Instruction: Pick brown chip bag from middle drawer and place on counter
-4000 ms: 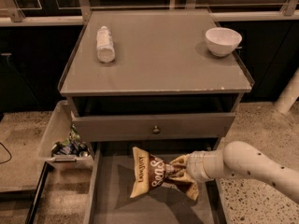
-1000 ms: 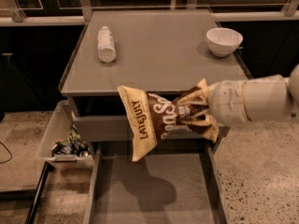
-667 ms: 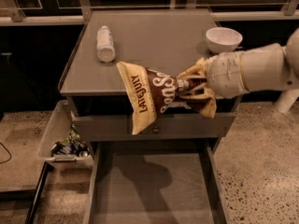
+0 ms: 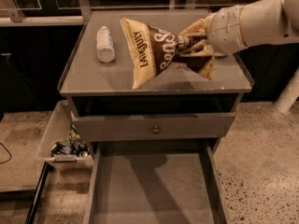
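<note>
My gripper (image 4: 194, 43) is shut on the right end of the brown chip bag (image 4: 152, 50) and holds it in the air over the counter (image 4: 88, 76), near its middle. The bag hangs tilted, with its cream-yellow left end pointing down toward the counter's front edge. The white arm reaches in from the upper right. The middle drawer (image 4: 152, 190) is pulled open below, and its grey floor is bare.
A white plastic bottle (image 4: 105, 43) lies on the counter's left side. A closed drawer front with a small round knob (image 4: 153, 129) sits above the open drawer. A pale bin with cans (image 4: 63, 141) stands at the left on the floor.
The gripper has lifted the bag out of the drawer, up past the drawer front, and over the counter top. The white bowl at the counter's right is now hidden behind the arm.
</note>
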`<state>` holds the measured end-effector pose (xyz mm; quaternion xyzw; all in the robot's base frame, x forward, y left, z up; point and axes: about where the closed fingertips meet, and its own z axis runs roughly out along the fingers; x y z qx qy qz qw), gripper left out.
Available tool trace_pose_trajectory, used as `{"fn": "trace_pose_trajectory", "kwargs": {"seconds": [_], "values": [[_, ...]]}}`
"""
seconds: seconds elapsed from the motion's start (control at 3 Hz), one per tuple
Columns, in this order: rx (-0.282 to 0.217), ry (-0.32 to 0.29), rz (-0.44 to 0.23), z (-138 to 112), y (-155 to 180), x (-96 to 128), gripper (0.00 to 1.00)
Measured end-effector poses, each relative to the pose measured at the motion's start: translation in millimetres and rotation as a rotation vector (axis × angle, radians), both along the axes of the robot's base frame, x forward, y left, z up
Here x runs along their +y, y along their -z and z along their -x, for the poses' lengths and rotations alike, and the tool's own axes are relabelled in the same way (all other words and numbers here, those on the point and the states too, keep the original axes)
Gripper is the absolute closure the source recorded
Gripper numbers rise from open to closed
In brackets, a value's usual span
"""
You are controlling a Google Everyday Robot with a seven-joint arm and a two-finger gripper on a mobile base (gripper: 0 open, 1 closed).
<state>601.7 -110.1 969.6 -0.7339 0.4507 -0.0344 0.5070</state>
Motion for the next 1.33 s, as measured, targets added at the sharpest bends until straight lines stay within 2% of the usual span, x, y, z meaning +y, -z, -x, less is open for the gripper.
{"fn": "trace_pose_trajectory", "kwargs": {"seconds": [0.33,0.67,1.0,1.33], "values": [[0.025,0.052,-0.034,-25.5,14.7,-18.9,1.0],[0.027,0.054,-0.036,-26.4,15.9,-19.8,1.0],[0.02,0.087,-0.035,-32.6,17.5,-21.5,1.0],[-0.005,0.205,-0.005,-65.4,24.3,-34.7,1.0]]}}
